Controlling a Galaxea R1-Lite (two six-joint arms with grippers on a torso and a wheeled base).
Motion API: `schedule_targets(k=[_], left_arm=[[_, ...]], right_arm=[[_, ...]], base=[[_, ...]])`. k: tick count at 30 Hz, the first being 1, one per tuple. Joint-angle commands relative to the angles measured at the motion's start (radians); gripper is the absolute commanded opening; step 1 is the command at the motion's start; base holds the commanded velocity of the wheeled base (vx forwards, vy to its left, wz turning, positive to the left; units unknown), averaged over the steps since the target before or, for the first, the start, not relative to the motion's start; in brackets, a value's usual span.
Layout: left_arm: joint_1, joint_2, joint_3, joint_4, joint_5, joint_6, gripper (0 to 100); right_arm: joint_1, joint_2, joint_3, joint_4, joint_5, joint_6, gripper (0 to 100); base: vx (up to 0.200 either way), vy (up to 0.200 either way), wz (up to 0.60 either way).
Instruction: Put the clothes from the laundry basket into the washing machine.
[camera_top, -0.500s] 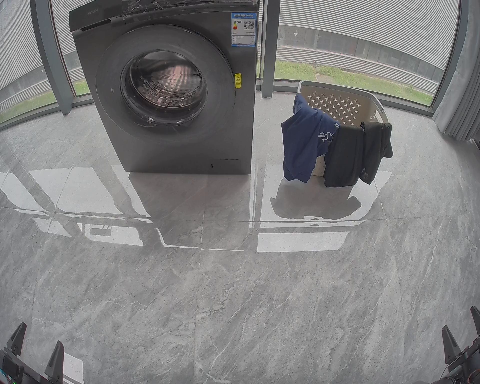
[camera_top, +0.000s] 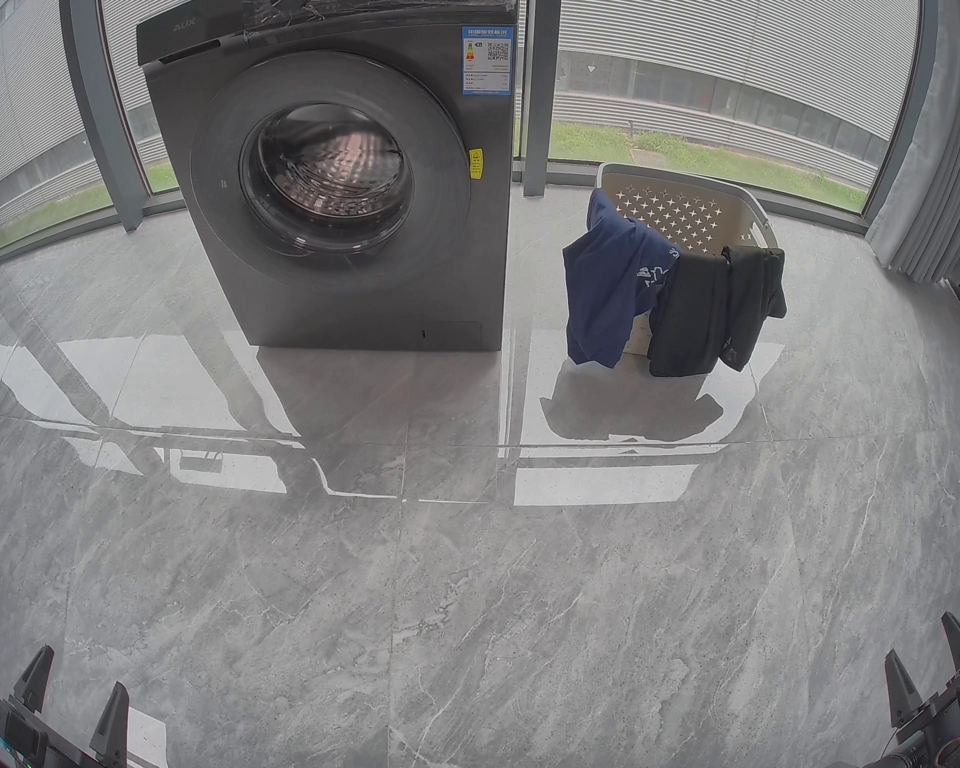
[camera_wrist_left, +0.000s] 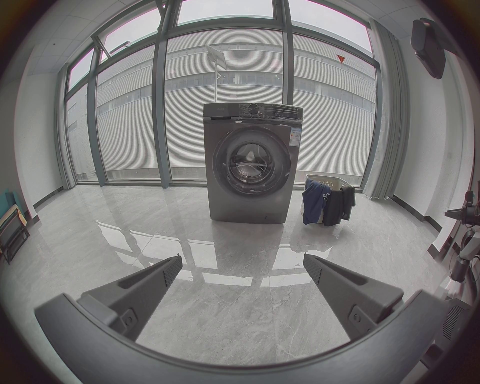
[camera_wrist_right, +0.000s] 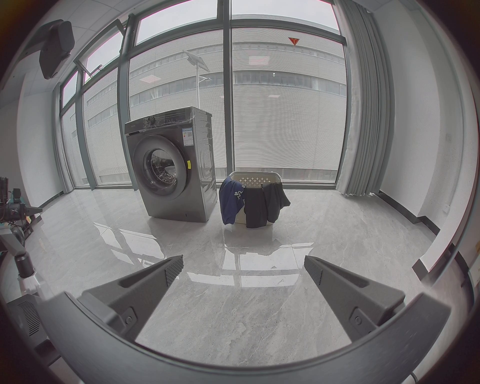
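Note:
A grey front-loading washing machine (camera_top: 340, 180) (camera_wrist_left: 250, 162) (camera_wrist_right: 172, 162) stands on the floor by the windows, its round door closed over the drum. To its right sits a beige laundry basket (camera_top: 690, 205) (camera_wrist_left: 327, 179) (camera_wrist_right: 255, 178). A blue garment (camera_top: 605, 280) (camera_wrist_left: 314, 201) (camera_wrist_right: 231, 200) and dark garments (camera_top: 715, 305) (camera_wrist_left: 339, 205) (camera_wrist_right: 265, 202) hang over its front rim. My left gripper (camera_top: 72, 690) (camera_wrist_left: 242, 265) is open and empty at the lower left, far from the basket. Equally far off at the lower right, my right gripper (camera_top: 925, 660) (camera_wrist_right: 243, 265) is open and empty.
Glossy grey tiled floor (camera_top: 480, 560) stretches wide and bare between me and the machine. Tall windows with dark pillars (camera_top: 540, 95) run behind, and a grey curtain (camera_top: 925, 170) hangs at the far right.
The whole head view has shifted very slightly; the machine and basket sit a touch lower in the picture. Both grippers keep their places.

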Motion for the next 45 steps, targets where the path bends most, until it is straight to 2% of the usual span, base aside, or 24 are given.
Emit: schedule_targets(k=[1,11,20,38,45], left_arm=[[0.000,-0.007,0.015,0.000,0.000,-0.001,100],[0.000,-0.007,0.015,0.000,0.003,-0.006,100],[0.000,-0.007,0.015,0.000,0.005,-0.009,100],[0.000,-0.007,0.015,0.000,0.005,-0.009,100],[0.000,-0.007,0.015,0.001,0.005,-0.012,100]], right_arm=[[0.000,-0.013,0.018,0.000,0.000,-0.001,100],[0.000,-0.012,0.018,0.000,0.002,-0.002,100],[0.000,-0.013,0.018,0.000,0.002,-0.002,100],[0.001,-0.012,0.018,0.000,0.002,-0.004,100],[0.000,-0.013,0.018,0.000,0.003,-0.005,100]], base=[[0.200,0.000,0.00],[0.200,0.000,0.00],[0.000,0.000,-0.20],[0.200,0.000,0.00],[0.000,0.000,-0.26]])
